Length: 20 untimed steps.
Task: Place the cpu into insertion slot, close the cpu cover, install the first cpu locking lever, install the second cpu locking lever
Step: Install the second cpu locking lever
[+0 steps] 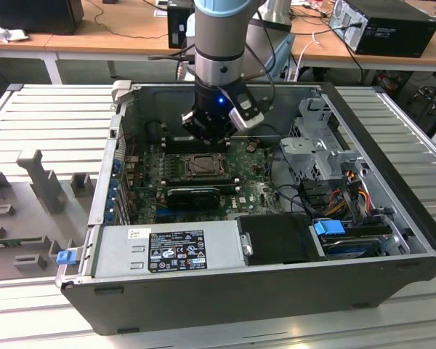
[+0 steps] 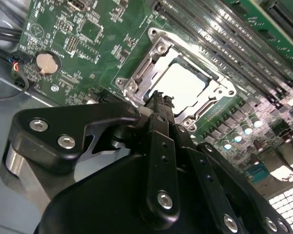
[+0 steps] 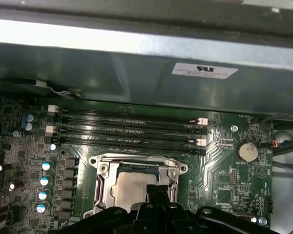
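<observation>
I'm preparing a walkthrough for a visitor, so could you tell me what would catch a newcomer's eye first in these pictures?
First, the open computer case lying on its side, with the arm reaching down into it in the exterior view. Next, the black hand poised right over the socket on the green motherboard, where the pale cpu sits under the metal cover. Beside the socket run the long memory slots.
</observation>
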Tool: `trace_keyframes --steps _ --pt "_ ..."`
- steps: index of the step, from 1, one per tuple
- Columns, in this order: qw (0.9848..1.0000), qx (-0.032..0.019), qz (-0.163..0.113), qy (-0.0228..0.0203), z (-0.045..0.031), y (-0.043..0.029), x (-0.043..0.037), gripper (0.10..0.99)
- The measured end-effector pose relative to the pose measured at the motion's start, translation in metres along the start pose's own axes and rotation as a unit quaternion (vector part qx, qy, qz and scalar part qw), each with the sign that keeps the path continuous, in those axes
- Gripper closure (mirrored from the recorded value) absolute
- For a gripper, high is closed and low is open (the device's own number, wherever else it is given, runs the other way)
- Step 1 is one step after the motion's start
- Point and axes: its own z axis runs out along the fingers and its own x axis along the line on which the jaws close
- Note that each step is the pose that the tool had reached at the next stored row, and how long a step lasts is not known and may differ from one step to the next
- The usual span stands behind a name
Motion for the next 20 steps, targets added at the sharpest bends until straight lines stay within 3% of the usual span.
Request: trace_keyframes --steps 8,15,20 --pt "1.0000 0.0000 0.000 0.0000 -0.0010 -0.0113 0.0008 0.980" --pt "1.0000 0.0000 0.000 0.0000 -0.0084 -0.0129 0.0008 0.980" --pt "1.0000 0.0000 0.000 0.0000 -0.0090 -0.0165 0.0011 0.980"
